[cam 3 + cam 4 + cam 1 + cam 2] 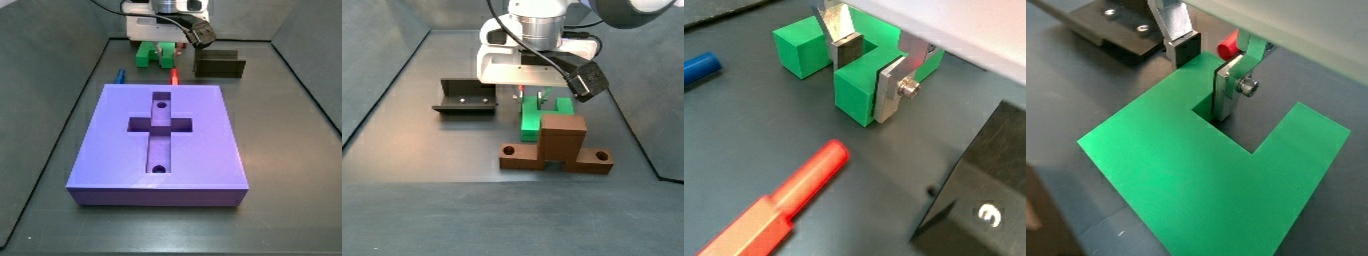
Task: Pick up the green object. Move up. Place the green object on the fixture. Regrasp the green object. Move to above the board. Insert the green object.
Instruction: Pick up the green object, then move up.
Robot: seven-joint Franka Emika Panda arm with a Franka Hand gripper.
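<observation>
In a side view the purple board (160, 140) lies nearest, its cross-shaped recess up. Past it sit a red stick (174, 76) and a blue piece (116, 75), with the dark fixture (219, 65) beside them. Farthest back, the gripper (163, 42) is down over the green block (156, 52). In both wrist views its fingers (891, 88) straddle one prong, closed on it.

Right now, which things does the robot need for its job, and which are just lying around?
Needed:
green object
fixture
board
gripper, fingers either side of a green prong

Lying about:
red piece
blue piece
brown piece
</observation>
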